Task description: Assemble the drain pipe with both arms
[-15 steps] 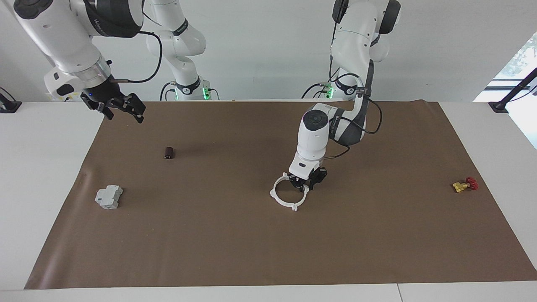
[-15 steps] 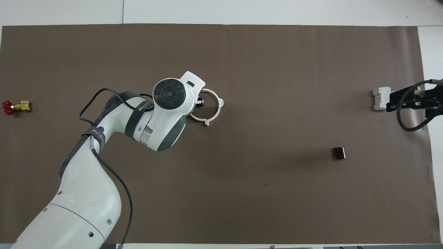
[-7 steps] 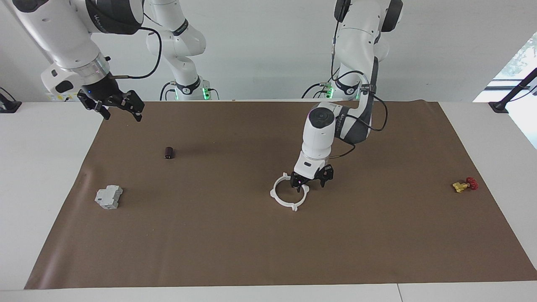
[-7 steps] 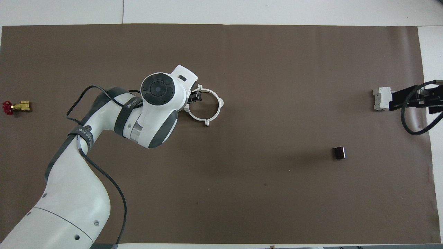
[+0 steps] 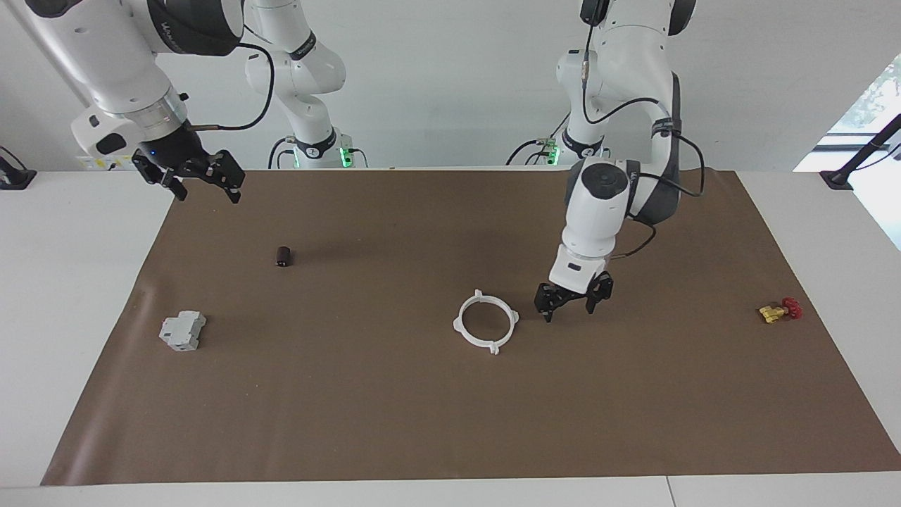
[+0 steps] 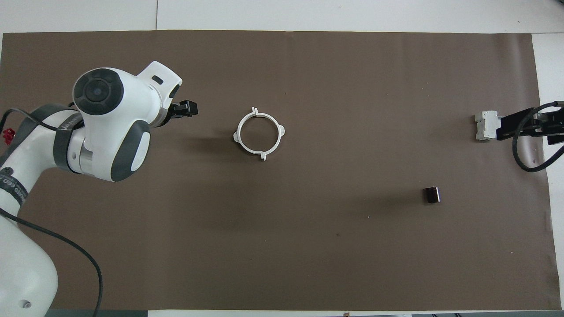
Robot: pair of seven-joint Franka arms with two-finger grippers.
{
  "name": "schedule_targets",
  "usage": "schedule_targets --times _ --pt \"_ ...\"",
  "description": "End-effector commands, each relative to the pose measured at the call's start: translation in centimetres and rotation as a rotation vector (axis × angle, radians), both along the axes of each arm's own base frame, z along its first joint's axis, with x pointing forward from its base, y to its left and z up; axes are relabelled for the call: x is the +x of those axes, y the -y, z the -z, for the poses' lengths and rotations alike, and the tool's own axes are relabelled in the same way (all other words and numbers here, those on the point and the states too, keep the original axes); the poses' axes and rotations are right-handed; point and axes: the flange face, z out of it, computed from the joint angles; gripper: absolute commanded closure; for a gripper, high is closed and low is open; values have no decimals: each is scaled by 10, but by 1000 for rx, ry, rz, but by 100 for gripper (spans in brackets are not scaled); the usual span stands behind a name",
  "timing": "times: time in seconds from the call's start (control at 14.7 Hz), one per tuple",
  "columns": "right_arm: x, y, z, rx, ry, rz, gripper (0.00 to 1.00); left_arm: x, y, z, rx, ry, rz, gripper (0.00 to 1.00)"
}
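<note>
- Drain pipe (image 5: 486,323): joined as one flat ring on desk (image 5: 394,415) mid-mat, touching neither claw.
- Left claw (image 5: 571,301): fingers spread, empty, just beside ring toward left arm's end. Retract upward; avoid nudging tabs.
- Right claw (image 5: 205,180): fingers spread, empty, waiting over mat corner at right arm's end.

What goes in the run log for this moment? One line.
flat white plastic ring with four tabs: joined, on mat | left gripper: open, beside ring | right gripper: open, waiting
</note>
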Motion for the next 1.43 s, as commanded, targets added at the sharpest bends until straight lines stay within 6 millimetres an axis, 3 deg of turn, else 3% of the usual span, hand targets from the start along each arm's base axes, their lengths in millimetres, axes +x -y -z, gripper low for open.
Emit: schedule_targets --times 0.0,0.34,0.68,1.02,1.36 --pt "-5 6 -4 -5 -16 -16 0 -8 -49 -23 13 -38 54 0" --pt "-8 30 -9 12 -9 -47 0 -10 -125 -63 -14 -79 115 0" --pt "-6 24 -10 11 3 -61 0 -13 -200 -108 -5 -139 166 0" --pt "-4 19 -11 5 11 -70 0 -16 -227 -162 -41 -130 163 0" --pt "-3 18 -11 6 18 -74 0 -14 -221 -184 -45 -144 171 0"
